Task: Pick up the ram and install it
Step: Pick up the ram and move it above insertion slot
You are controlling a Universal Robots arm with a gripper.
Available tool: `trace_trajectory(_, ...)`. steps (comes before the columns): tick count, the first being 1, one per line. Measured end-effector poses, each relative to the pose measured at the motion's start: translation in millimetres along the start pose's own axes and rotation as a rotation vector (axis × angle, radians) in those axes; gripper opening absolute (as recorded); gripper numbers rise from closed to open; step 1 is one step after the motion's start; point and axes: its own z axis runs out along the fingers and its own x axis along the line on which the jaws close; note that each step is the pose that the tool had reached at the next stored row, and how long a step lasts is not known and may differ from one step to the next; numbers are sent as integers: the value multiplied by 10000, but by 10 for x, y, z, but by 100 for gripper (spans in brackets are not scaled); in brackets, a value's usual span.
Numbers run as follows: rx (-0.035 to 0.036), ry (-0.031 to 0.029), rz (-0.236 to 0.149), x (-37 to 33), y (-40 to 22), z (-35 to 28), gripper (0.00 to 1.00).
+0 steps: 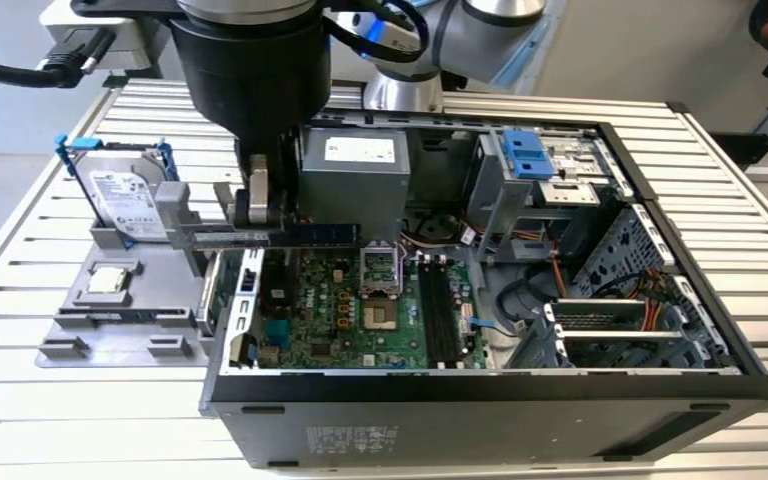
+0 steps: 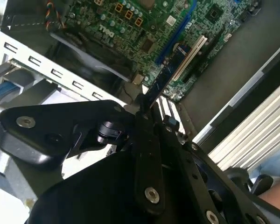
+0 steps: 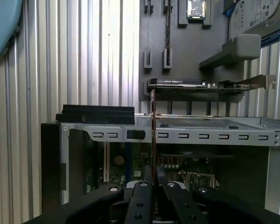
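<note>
My gripper (image 1: pixel 267 212) is shut on the ram (image 1: pixel 307 234), a long dark stick held level on its edge. In the exterior view it hangs above the open computer case's (image 1: pixel 491 385) left wall, one end out over the motherboard (image 1: pixel 344 310). The black memory slots (image 1: pixel 434 312) lie lower and further to that view's right. In the first wrist view the ram (image 3: pixel 152 126) is seen edge-on as a thin line rising from between the fingertips (image 3: pixel 144 190). The second wrist view has the ram (image 2: pixel 165 74) pointing out from the gripper (image 2: pixel 145 112) over the green board.
On the exterior view's left, a grey fixture plate (image 1: pixel 117 315) carries a hard drive in a blue frame (image 1: pixel 124 200) and a processor chip (image 1: pixel 107 280). A black expansion card (image 3: pixel 177 83) stands on that plate. The power supply (image 1: pixel 351 165) and blue drive cage (image 1: pixel 531 155) fill the case's far side.
</note>
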Motion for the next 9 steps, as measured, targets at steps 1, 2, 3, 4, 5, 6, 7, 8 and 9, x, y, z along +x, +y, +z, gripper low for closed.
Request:
trace_trajectory(1, 0, 0, 0, 0, -31, 1, 0)
trace_trajectory(2, 0, 0, 0, 0, -53, 1, 0)
trace_trajectory(3, 0, 0, 0, 0, -81, 1, 0)
trace_trajectory(4, -1, 1, 0, 0, -109, 2, 0)
trace_trajectory(5, -1, 0, 0, 1, -139, 2, 0)
trace_trajectory(6, -1, 0, 0, 1, -170, 3, 0)
trace_trajectory(7, -2, 0, 0, 1, -202, 3, 0)
trace_trajectory(8, -2, 0, -1, 1, -233, 4, 0)
trace_trajectory(9, -2, 0, -1, 1, -259, 4, 0)
